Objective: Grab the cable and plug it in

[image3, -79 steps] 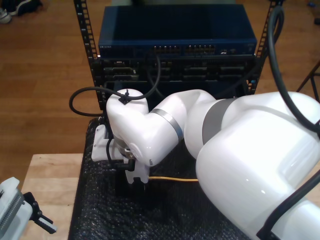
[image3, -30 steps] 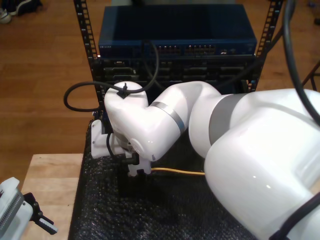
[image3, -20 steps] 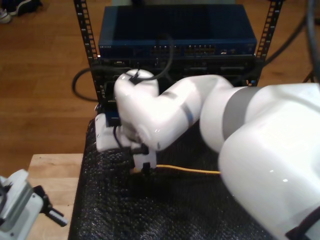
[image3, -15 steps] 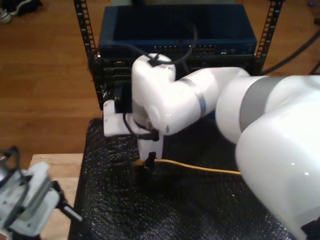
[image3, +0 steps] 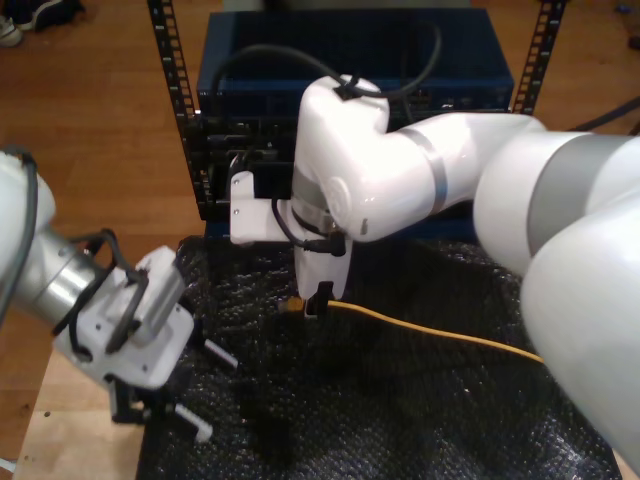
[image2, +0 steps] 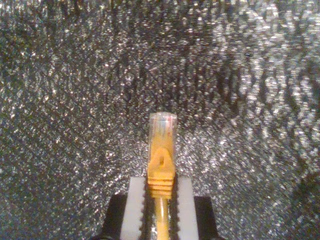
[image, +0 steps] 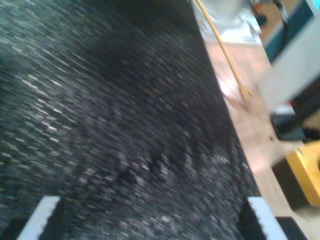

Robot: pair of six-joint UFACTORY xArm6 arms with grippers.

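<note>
The cable is thin and yellow-orange and trails across the black mat toward the exterior view's right. Its clear plug sticks out past the white pads of my second gripper, which is shut on the yellow boot just behind the plug. In the exterior view my second gripper hangs a little above the mat, in front of the rack, pointing down. My first gripper stands open with nothing between its fingers, over the mat's edge at the exterior view's left. Both its fingertips show over the mat, with the cable lying far ahead.
A black textured mat covers the wooden table. Behind it stands a black rack holding a blue switch and darker units. Thick black robot cables loop over the white arm. Wooden floor lies around.
My second arm has risen and swung toward the exterior view's right, carrying the cable's plug end off the mat. My first arm has come in from the exterior view's lower left to the mat's edge.
</note>
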